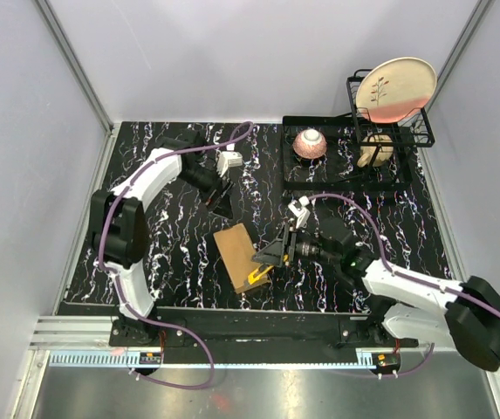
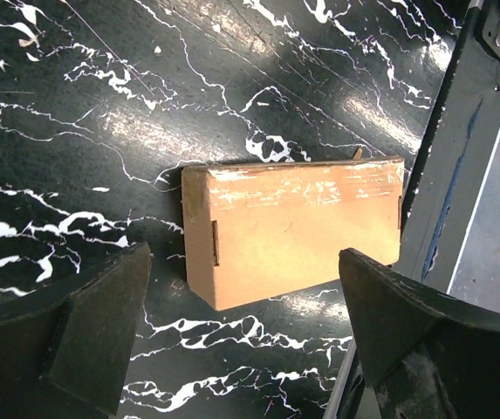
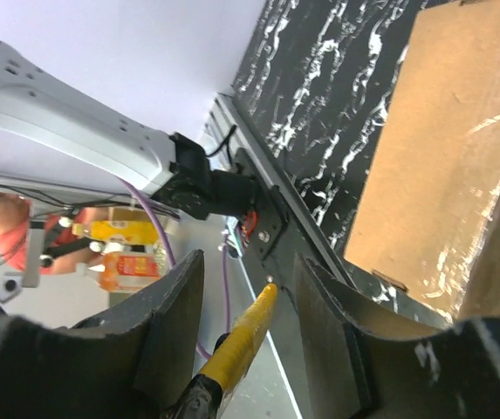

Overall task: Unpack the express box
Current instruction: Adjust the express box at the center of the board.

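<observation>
Clamping the yellow utility knife (image 3: 236, 340) between its fingers, the right pincer (image 3: 250, 266) sits at the 4 o'clock corner of the express box (image 1: 239, 251), with the knife's tip pointing toward the bench edge at 6 o'clock. The box lies flat and closed on the black marbled bench (image 1: 171, 244), near the middle and close to that near edge. A glossy strip that I take for tape runs across its top.

The left pincer (image 2: 245, 255) hangs at the box's 12 o'clock with its fingers wide apart. It looks down on the carton and touches nothing.

The main risk I see is that nothing pins the box. If the blade drags along the tape, the light carton can skid or spin on the smooth bench, and a push toward 6 o'clock could send it onto the metal rail. The knife is held by a narrow part of its body, so a side load at the tip may twist it in the grip and spoil the cut line. Pressing too deep could score whatever is inside.

The dish rack (image 1: 389, 131) with its plate (image 1: 396, 87) and the bowl (image 1: 310, 144) stand well apart at 1 o'clock, out of harm.
</observation>
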You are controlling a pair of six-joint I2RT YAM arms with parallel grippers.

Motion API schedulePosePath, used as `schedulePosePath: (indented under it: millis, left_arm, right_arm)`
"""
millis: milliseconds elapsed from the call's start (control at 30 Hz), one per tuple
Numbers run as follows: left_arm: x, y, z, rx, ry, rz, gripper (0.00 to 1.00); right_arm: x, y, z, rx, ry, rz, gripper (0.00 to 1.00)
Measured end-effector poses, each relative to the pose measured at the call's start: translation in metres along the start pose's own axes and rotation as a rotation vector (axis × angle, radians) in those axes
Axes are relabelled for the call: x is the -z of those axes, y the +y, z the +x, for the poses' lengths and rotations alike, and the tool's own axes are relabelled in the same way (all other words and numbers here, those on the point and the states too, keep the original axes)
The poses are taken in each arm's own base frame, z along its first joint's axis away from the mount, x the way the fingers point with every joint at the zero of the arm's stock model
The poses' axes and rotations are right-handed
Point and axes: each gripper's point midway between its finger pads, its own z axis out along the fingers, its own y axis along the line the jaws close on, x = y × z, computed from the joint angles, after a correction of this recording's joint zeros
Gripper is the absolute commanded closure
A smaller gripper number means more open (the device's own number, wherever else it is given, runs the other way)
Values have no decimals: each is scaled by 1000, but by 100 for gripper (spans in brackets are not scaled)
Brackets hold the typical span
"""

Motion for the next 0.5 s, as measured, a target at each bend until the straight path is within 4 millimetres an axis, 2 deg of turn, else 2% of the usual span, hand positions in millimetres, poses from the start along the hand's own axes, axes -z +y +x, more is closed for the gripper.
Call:
schedulePosePath:
  millis: [133,367,500]
  left_arm:
    - [-11,11,5,6,52,49,1]
    - [-26,17,35,48,157,132,3]
    - [-26,15,41,46,181,142,5]
  right_arm:
    - [-13,1,1,-64,7,-60,100]
    - [-36,-27,15,-195,62,-39,100]
    - [-42,-39,23,-247,81,-32,100]
